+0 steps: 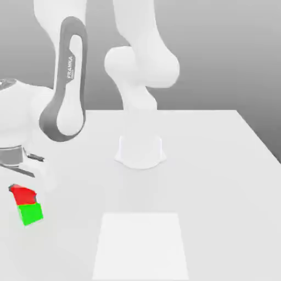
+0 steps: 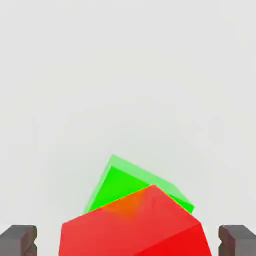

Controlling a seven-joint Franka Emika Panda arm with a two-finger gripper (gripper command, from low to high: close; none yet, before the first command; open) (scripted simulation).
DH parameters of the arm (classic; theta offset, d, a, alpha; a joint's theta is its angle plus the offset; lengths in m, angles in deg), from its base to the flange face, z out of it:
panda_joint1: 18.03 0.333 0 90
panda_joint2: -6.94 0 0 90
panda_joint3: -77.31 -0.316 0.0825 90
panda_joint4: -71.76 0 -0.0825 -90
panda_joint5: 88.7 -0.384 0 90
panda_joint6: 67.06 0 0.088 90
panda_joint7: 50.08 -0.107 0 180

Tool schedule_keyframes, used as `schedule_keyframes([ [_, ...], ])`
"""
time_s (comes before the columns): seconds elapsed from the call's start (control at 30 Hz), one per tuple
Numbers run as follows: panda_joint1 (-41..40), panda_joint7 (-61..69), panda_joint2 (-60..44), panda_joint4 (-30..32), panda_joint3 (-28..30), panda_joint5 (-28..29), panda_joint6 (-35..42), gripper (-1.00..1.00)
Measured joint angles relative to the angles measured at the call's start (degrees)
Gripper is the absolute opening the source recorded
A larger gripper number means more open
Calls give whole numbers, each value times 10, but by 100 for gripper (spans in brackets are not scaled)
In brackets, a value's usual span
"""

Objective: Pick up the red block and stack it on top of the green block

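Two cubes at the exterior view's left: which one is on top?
The red block is on top. It sits on the green block, which rests on the white table. In the hand view the red block covers part of the green one.

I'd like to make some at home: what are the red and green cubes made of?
Hard to say, this being a simulated render. The red block and the green block beneath it look like plain matte plastic or painted wood: flat single colours, no grain, no shine.

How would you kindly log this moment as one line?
hand: open, astride red cube | small matte red cube: on small matte green cube, skewed | stack: at exterior view's left
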Motion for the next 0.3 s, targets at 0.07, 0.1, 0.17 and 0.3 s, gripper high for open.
schedule_keyframes([
  [0.07,0,0,-1,0,0,-1,-1,100],
  [0.1,1,-2,6,-1,1,3,5,100],
  [0.17,4,-9,24,-2,5,13,20,100],
  [0.3,5,-21,59,-4,8,30,52,100],
])
